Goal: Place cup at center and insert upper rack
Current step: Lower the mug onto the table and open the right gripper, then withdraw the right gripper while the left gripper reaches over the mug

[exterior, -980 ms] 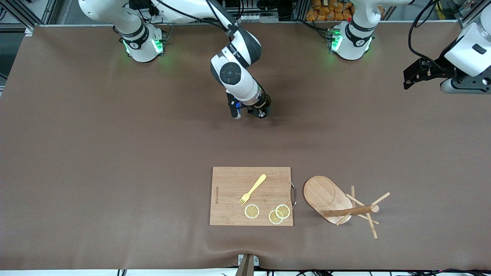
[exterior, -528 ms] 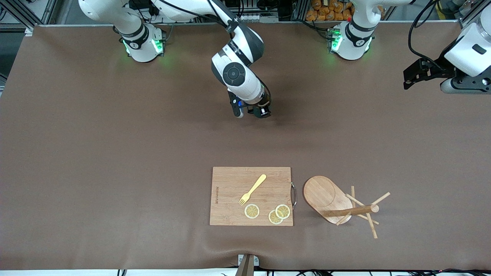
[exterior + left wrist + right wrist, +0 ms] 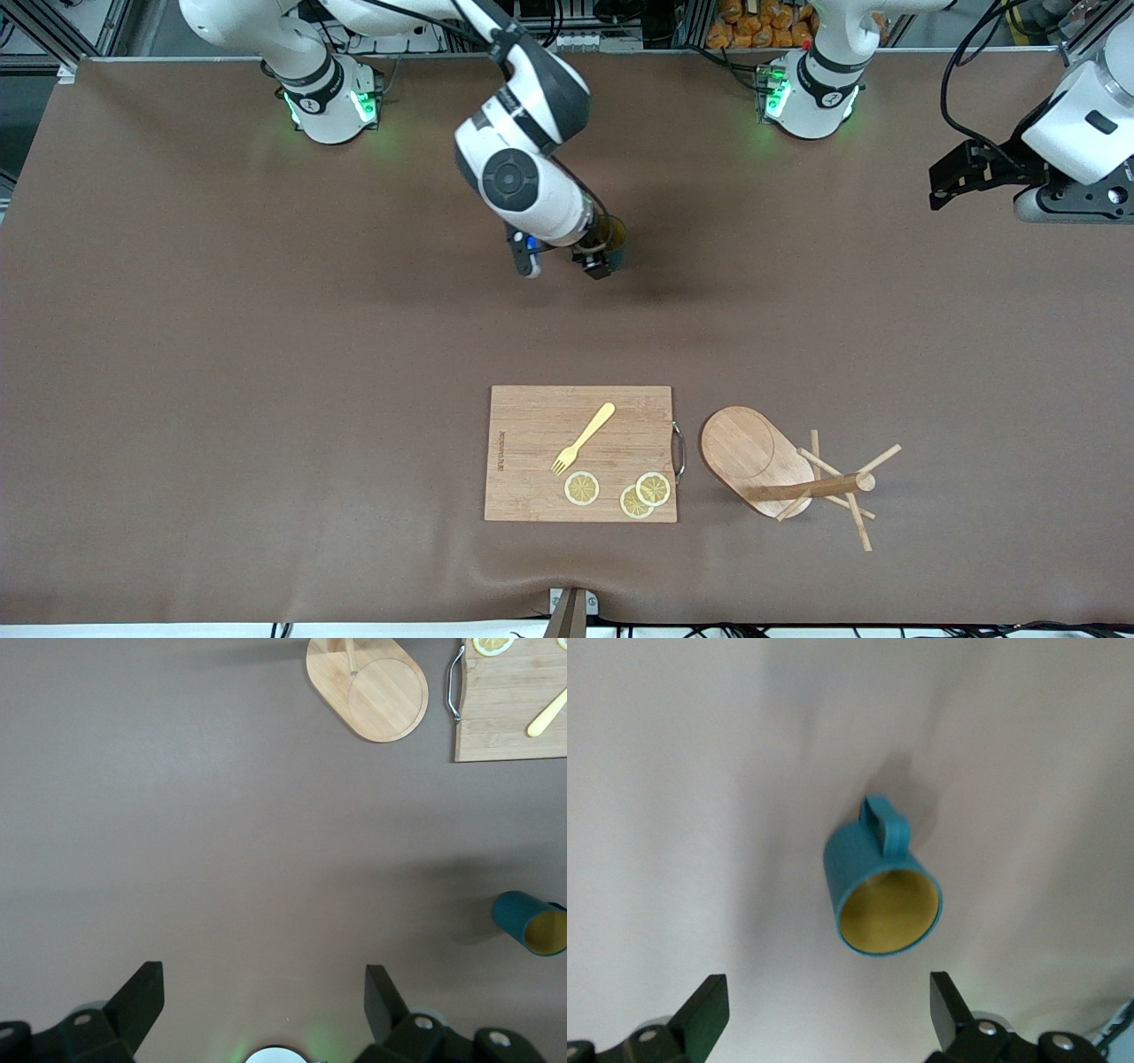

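The cup (image 3: 611, 234), dark teal with a yellowish inside, stands free on the brown table near its middle; it also shows in the right wrist view (image 3: 881, 886) and the left wrist view (image 3: 530, 922). My right gripper (image 3: 601, 254) hovers just above the cup, open (image 3: 826, 1001), with nothing between its fingers. The upper rack (image 3: 753, 452), a light wooden mug tree, stands upright near the front edge, with its oval base (image 3: 368, 687) flat on the table and its pegs sticking out from the post. My left gripper (image 3: 943, 182) waits open (image 3: 263, 983) in the air at the left arm's end of the table.
A rectangular wooden cutting board (image 3: 532, 478) lies beside the rack, toward the right arm's end. It carries a yellow fork (image 3: 585, 437) and lemon slices (image 3: 582, 487), and has a metal handle (image 3: 679, 452) on the edge facing the rack.
My right gripper has opened and let go of the cup, and the arm has lifted and swung slightly toward its own base. The left arm has barely moved.
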### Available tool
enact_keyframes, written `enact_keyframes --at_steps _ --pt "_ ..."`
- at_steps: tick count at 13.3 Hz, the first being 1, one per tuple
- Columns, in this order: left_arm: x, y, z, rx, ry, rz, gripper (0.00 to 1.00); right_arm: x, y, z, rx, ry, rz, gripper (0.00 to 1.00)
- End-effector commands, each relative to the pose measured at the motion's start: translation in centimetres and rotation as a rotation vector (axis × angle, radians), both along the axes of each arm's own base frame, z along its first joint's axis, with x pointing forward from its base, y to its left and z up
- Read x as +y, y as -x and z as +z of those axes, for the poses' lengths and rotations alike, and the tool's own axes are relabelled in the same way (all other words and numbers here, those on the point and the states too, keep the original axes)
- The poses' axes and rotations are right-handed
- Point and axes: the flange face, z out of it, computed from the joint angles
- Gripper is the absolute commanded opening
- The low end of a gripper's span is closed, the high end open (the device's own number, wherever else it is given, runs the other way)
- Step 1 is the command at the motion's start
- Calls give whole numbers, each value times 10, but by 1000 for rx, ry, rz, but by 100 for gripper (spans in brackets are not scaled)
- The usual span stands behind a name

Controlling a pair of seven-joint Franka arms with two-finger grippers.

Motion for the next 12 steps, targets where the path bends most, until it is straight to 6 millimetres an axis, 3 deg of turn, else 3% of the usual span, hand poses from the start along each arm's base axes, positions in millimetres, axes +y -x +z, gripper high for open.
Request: enact_keyframes --at_steps 1,5,8,12 --pt "-1 -1 1 2 -6 -9 100 -48 -20 36 9 27 115 100" --pt "-18 -3 -6 15 -7 -28 100 -136 -64 81 54 5 271 100" --pt "-65 -2 -15 20 -26 -15 100 -207 -86 113 2 -16 395 100" --pt "-130 8 -32 35 -36 31 100 -313 -106 135 -38 -31 612 100"
